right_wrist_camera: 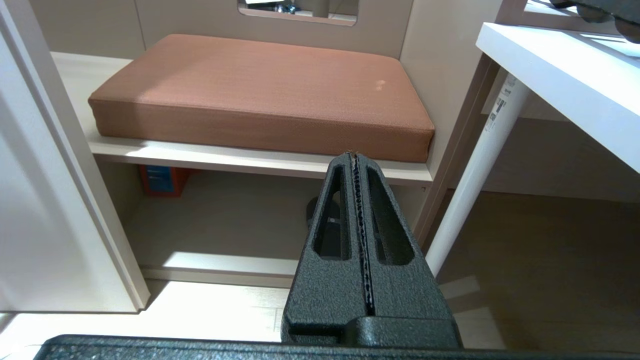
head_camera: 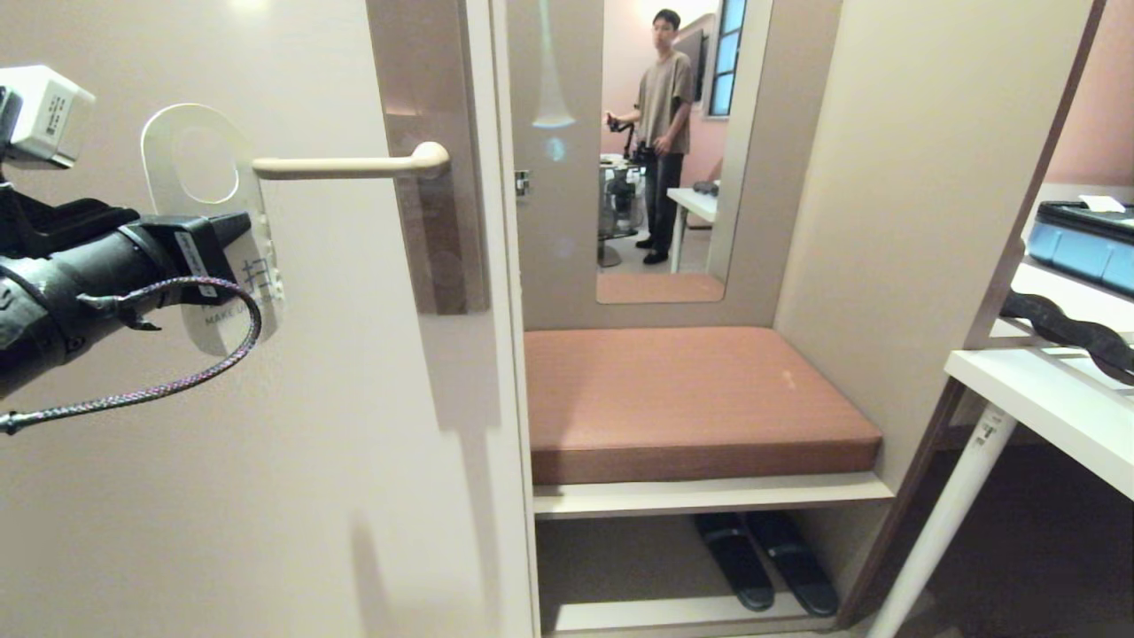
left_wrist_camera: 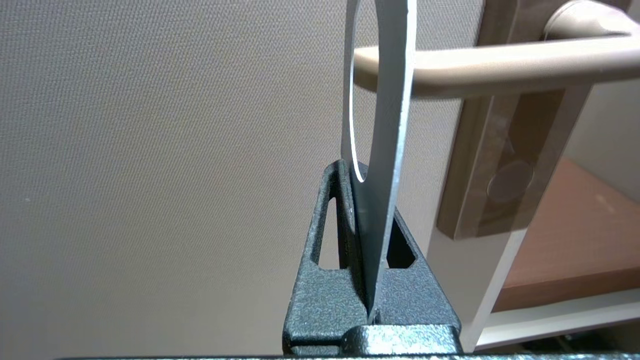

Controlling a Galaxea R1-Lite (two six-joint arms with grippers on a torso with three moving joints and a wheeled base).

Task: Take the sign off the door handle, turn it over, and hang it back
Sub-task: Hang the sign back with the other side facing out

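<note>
The sign (head_camera: 252, 292) shows its white face with "MAKE UP" lettering and stands upright against the door, just left of the door handle (head_camera: 354, 165). My left gripper (head_camera: 237, 237) comes in from the left and is shut on the sign's middle, below the round hole. In the left wrist view the sign (left_wrist_camera: 392, 100) is seen edge-on between my black fingers (left_wrist_camera: 345, 220). There the tip of the cream handle lever (left_wrist_camera: 500, 67) shows at the hole, crossed by the ring's edge. The right gripper (right_wrist_camera: 355, 156) is shut and empty, hanging low in front of the bench.
The handle sits on a tall brownish plate (head_camera: 434, 133) near the door's edge. A bench with a brown cushion (head_camera: 691, 399) fills the alcove to the right, with dark slippers (head_camera: 766, 558) beneath. A person (head_camera: 664, 133) shows in the mirror. A white table (head_camera: 1045, 399) stands far right.
</note>
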